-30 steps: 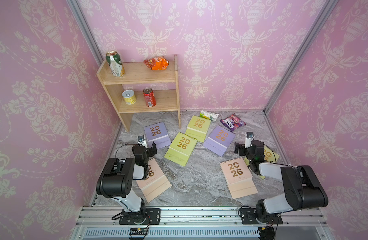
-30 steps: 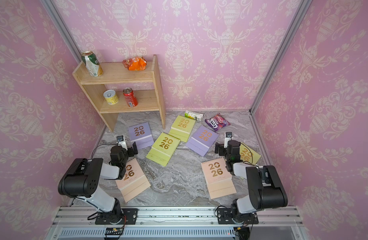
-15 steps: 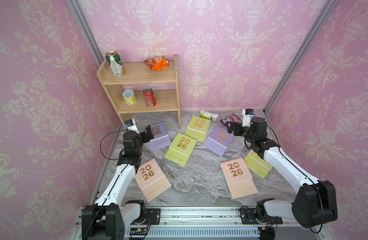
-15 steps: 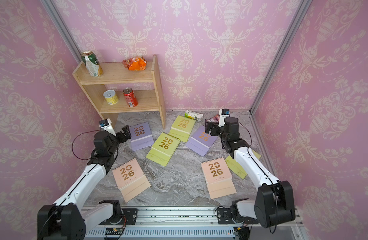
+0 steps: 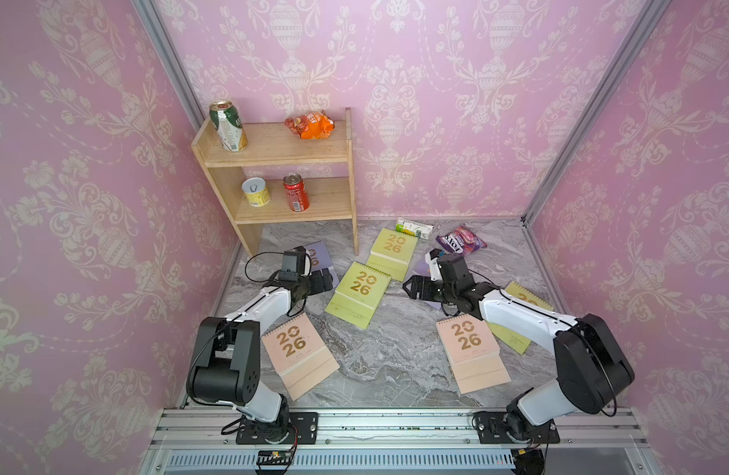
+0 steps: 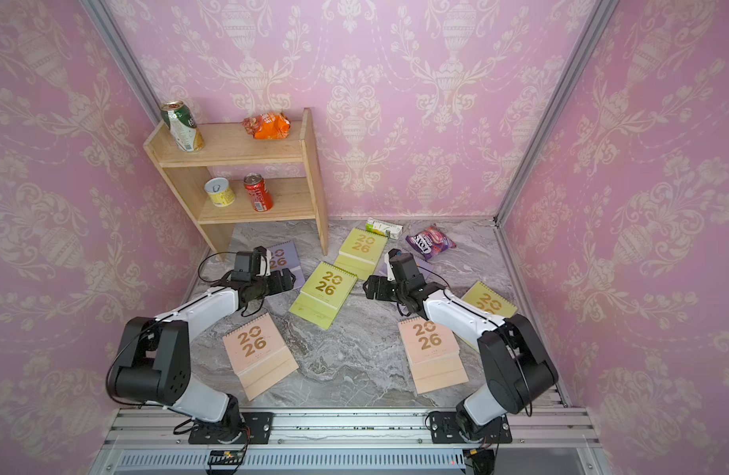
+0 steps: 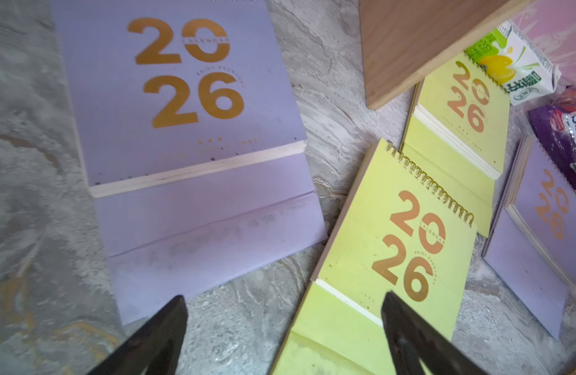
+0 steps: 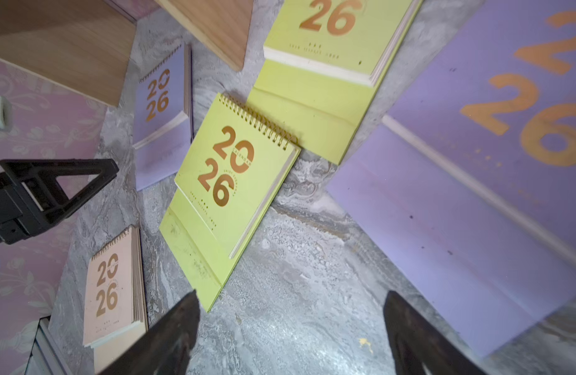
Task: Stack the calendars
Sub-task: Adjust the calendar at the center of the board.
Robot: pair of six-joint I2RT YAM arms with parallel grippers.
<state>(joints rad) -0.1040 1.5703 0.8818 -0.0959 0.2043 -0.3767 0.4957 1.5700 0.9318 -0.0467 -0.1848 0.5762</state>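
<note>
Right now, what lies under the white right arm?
Under the right arm a yellow-green spiral-bound calendar shows at both sides, its middle covered. By the wrist, only a corner of a lilac calendar shows in a top view.

White arms (image 5: 266, 305), black joints (image 5: 225, 362), black cables (image 5: 247, 269).

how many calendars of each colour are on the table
yellow-green calendars: 3
lilac calendars: 2
peach calendars: 2
total: 7
</note>
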